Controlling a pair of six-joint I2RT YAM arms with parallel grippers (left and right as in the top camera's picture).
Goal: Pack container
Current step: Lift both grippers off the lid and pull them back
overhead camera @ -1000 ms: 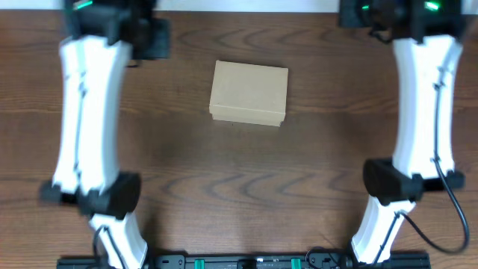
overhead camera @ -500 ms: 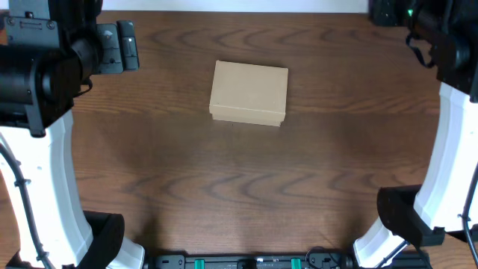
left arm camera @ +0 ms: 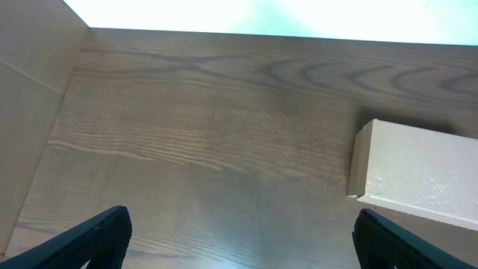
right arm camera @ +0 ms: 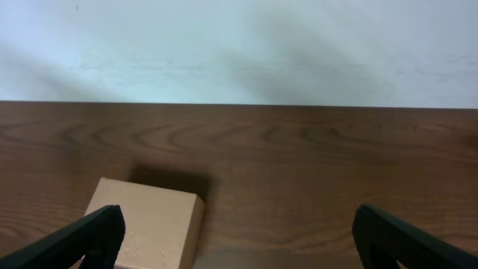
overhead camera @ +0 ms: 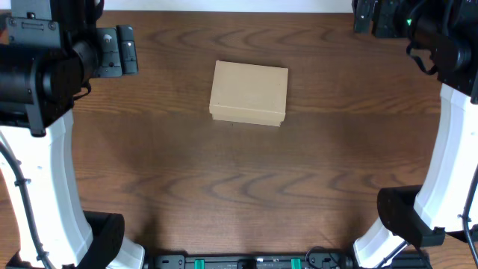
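The container (overhead camera: 249,93) is a small plain brown cardboard box, lid down, lying on the wooden table (overhead camera: 246,187) a little behind its middle. My left gripper (overhead camera: 124,51) hovers at the back left, well to the left of the box, and is open. In the left wrist view its jaws (left arm camera: 243,239) stand wide with bare wood between them and the container (left arm camera: 418,179) at the right edge. My right gripper (overhead camera: 364,15) hangs at the back right and is open. Its wrist view shows the container (right arm camera: 149,224) low left, just behind the left finger (right arm camera: 86,239).
The arms' white links (overhead camera: 45,187) (overhead camera: 448,149) and dark bases stand along both sides and the front edge. A pale wall (right arm camera: 239,45) rises behind the table's far edge. A tan panel (left arm camera: 30,112) borders the table's left side.
Both arms have swung up from their folded poses, so the grippers now sit at the back corners. Both grippers have gone from shut to wide open. The container has not moved.
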